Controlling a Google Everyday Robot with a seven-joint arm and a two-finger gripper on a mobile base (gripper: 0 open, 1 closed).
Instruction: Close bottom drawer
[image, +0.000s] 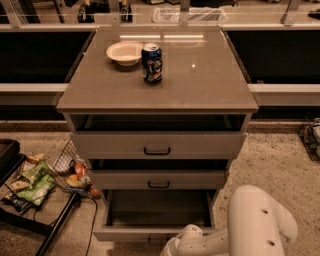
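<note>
The grey-beige cabinet (157, 90) has three drawers, all partly open. The bottom drawer (157, 210) is pulled out the farthest and shows a plain grey inside. Its slim front panel (135, 234) is near the lower edge of the view. My gripper (186, 237) is at the end of the white arm (257, 225). It sits at the bottom edge of the view, against the right part of that front panel. The drawer's handle is mostly hidden behind the gripper and the frame edge.
A white bowl (124, 52) and a blue can (151, 63) stand on the cabinet top. The top drawer (157, 145) and the middle drawer (158, 179) stick out slightly. A wire rack with snack bags (35, 182) and a cable lie on the floor at the left.
</note>
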